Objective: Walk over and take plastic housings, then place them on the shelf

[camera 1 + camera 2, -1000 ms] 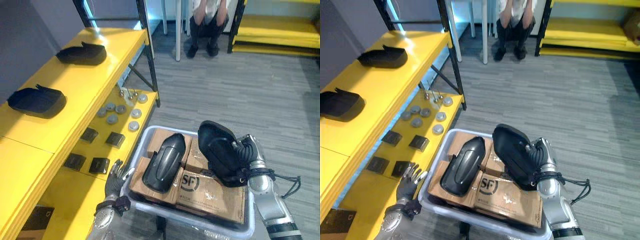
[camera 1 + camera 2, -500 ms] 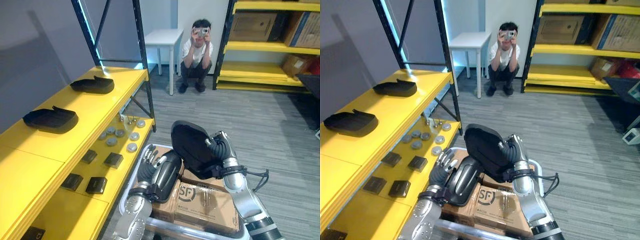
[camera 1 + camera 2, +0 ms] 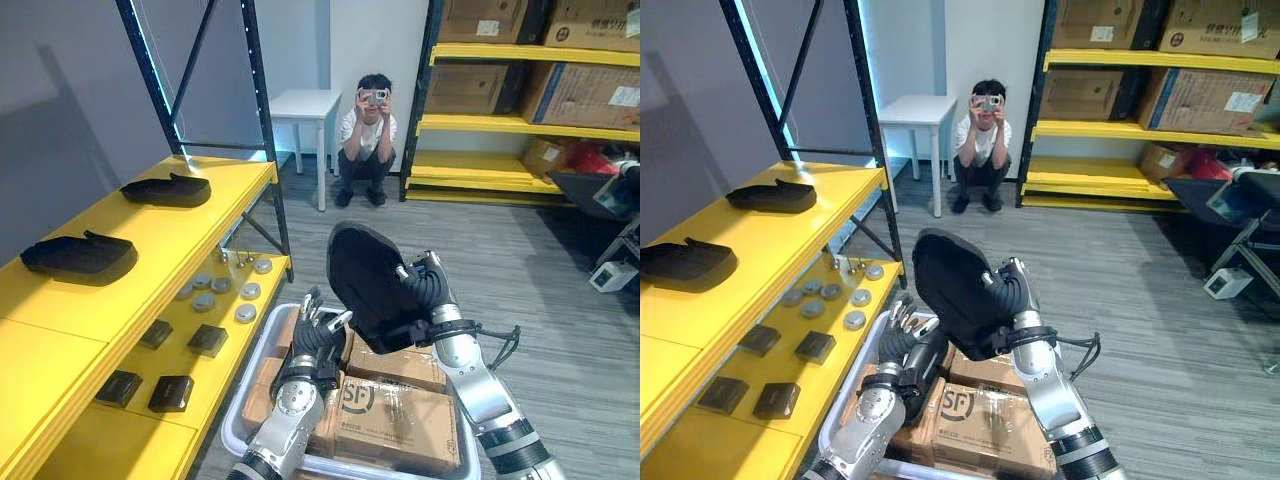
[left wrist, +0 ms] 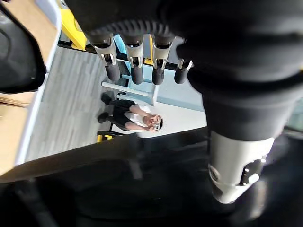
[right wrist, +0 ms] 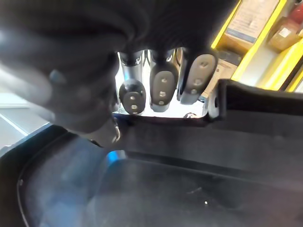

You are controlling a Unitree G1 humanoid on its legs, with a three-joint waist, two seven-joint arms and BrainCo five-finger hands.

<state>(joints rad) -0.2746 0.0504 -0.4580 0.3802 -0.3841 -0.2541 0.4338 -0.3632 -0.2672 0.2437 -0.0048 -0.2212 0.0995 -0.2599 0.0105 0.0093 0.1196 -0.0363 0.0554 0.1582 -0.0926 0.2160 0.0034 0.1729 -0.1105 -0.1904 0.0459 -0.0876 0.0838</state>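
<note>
Above the pale bin point(image 3: 233, 430), in the right hand point(image 3: 432, 300): a black plastic housing point(image 3: 362, 285), held clear of the cartons point(image 3: 395, 425) and tipped up on end, with fingers point(image 5: 161, 87) hooked over its rim and clamped tight. Lower down and just to the left, the left hand point(image 3: 312, 337), straight and fully spread, over a second housing point(image 3: 935, 358) lying on the cartons inside the bin; contact with it impossible to tell.

To the left, a yellow shelf point(image 3: 150, 228). On its top board, a far housing point(image 3: 165, 189) and a near housing point(image 3: 78, 258), both black, well apart, each lying flat. On the lower board, a cluster of round grey discs point(image 3: 215, 290) and, nearer, several dark square blocks point(image 3: 207, 340).

At the back of the room, a person point(image 3: 366, 135) crouching on the grey floor beside a small white table point(image 3: 305, 102), camera raised. Behind and to the right, yellow racking point(image 3: 500, 126) loaded with cardboard boxes point(image 3: 465, 88).
</note>
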